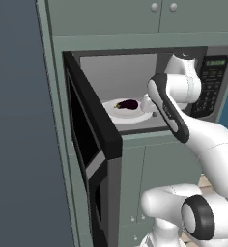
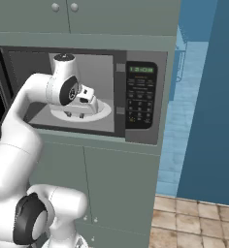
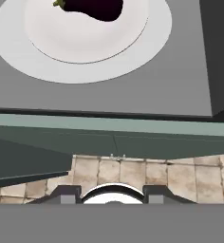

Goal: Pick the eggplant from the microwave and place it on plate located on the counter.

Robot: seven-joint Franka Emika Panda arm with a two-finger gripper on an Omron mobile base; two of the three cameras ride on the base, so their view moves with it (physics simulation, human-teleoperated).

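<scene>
The eggplant (image 1: pixel 128 104) lies on a white plate (image 1: pixel 117 114) inside the microwave (image 1: pixel 135 67), on the light grey cavity floor. It is dark purple, almost black, with a small greenish stem end that points toward the open door side in the left base view. In the hand view the eggplant (image 3: pixel 92 8) sits at the top edge, partly cut off, resting in the shallow centre of the white plate (image 3: pixel 147 47), its stem to the left there.

The microwave door (image 1: pixel 94 159) stands swung wide open to the left, black-framed with a dark window. The keypad panel (image 2: pixel 139 94) with its small green display sits on the right of the cavity. Grey-green cabinet fronts (image 2: pixel 121 189) run below the microwave, and two round knobs (image 1: pixel 163 7) show on the cupboards above it.

The white arm reaches up from the base and bends into the mouth of the cavity. The gripper (image 2: pixel 82 110) is at the front of the opening, short of the near rim of the white plate, and apart from the eggplant. In the hand view the two dark fingertips (image 3: pixel 66 193) rise at the bottom, set well apart with nothing between them, so the fingers are wide and hold nothing. Beneath them in that view lie the front edge of the microwave floor, the cabinet top and beige floor tiles (image 3: pixel 133 171).
</scene>
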